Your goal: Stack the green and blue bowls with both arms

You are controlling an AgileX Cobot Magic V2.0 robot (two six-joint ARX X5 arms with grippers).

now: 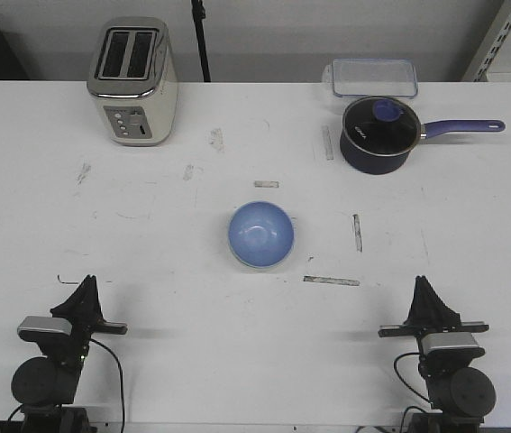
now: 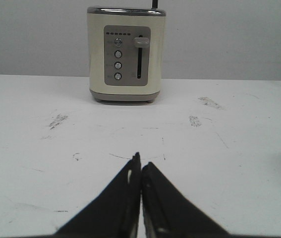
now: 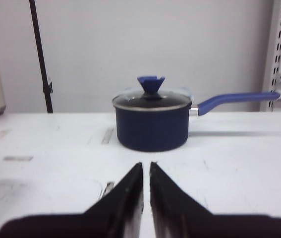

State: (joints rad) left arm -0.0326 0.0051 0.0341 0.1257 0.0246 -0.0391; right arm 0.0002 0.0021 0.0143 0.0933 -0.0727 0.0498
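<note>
Periwinkle-blue glossy round bowl (image 1: 260, 234): upright at the middle of the white scuffed table (image 1: 165, 271), nested in a second bowl of which only a thin pale rim (image 1: 284, 256) shows beneath; its colour cannot be told for certain. Nothing lies in the blue bowl.

Dark navy saucepan (image 1: 378, 135), glass lid with blue knob, blue handle pointing right: far right of the table; contents not discernible through the lid.

Clear rectangular plastic container (image 1: 373, 78): just behind the saucepan; contents cannot be told.

Cream two-slot toaster with chrome top (image 1: 133, 79): far left; round buttons and a side lever, markings too small to read.

Left black gripper (image 1: 86, 281): near edge, left; fingers pressed together, holding nothing, well apart from the bowl.

Right black gripper (image 1: 423, 281): near edge, right; fingers nearly touching, a hairline gap, holding nothing.
</note>
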